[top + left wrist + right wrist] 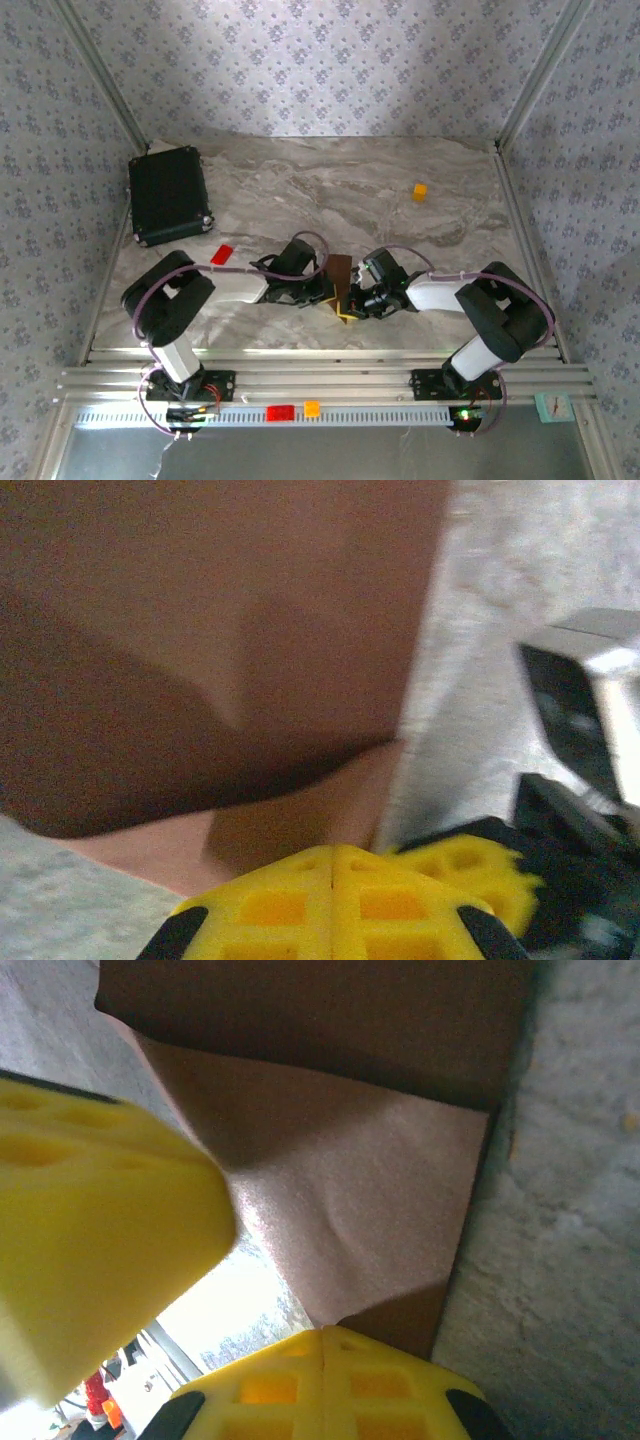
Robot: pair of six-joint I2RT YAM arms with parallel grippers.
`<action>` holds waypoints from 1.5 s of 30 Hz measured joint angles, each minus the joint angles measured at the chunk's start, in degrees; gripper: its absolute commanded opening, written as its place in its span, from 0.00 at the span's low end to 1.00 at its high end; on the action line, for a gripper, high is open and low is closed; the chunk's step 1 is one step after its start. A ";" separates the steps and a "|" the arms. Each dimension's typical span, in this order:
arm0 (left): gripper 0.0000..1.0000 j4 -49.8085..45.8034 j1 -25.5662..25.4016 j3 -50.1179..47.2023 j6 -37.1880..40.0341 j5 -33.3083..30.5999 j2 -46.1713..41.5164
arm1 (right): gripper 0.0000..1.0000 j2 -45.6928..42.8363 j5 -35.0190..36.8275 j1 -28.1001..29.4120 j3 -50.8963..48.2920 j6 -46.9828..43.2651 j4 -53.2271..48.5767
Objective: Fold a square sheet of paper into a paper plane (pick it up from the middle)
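Paper first: the square sheet of paper is down on the table, held between your two arms just in front of their bases, near the middle of the near edge. In the overhead view it lies on the table as a narrow dark brown patch between the two wrists.

Your left gripper has its jaws clenched, the yellow tips meeting with no gap, and the lower edge of the sheet runs down into that seam, so I judge it pinched there. Your right gripper is the same: jaws pressed together with a corner of the sheet caught at the tips. The two grips sit close together; each wrist camera sees the other gripper's yellow finger just beside its own.

The sheet is not flat. It bends softly across its middle with one part in shadow, but no sharp crease shows there. I take this as a later fold, begun and not set.

Next you need to bring the free edges into line and press the bend into a real crease. Move both arms together: with grips this close, any pull apart could tear or skew thin paper.

The black case, red block and orange block lie well apart from the work.
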 measured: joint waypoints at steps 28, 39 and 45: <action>0.10 -4.66 8.72 -0.02 5.18 2.08 -5.53 | 0.00 -0.44 0.04 -0.46 0.11 -0.90 -1.62; 0.08 -1.27 2.78 1.77 4.02 2.21 1.55 | 0.00 -0.57 0.02 -0.55 0.20 -1.01 -2.16; 0.08 -0.28 6.58 1.38 4.33 3.91 2.71 | 0.00 -0.57 0.02 -0.55 0.17 -1.11 -2.16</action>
